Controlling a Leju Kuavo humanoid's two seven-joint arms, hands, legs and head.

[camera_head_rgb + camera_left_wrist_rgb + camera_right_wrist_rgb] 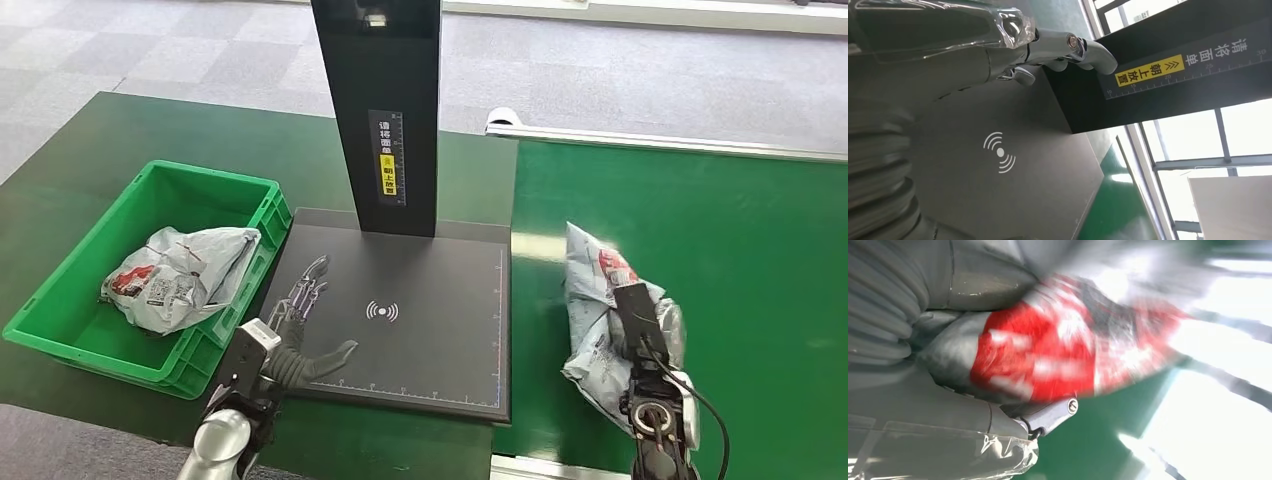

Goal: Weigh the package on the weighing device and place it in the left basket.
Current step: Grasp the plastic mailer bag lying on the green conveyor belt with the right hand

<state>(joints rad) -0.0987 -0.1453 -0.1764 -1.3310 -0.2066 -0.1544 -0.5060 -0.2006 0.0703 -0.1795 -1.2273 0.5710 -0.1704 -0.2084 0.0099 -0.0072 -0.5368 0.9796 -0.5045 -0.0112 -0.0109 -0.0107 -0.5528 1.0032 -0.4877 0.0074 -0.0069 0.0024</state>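
A grey plastic package (595,290) with red print lies on the green belt (730,240) right of the scale. My right hand (650,345) is on its near side; in the right wrist view the package (1048,355) sits blurred between the thumb and fingers of the right hand (963,410), which grip it. The black scale plate (430,330) carries nothing. My left hand (300,320) hovers over its left part, fingers spread and holding nothing. The green basket (60,320) stands left of the scale.
Another grey package (180,275) lies in the basket. A tall black column (385,110) rises from the back of the scale, close ahead of the left hand (998,50) in the left wrist view. A metal rail (650,140) borders the belt's far side.
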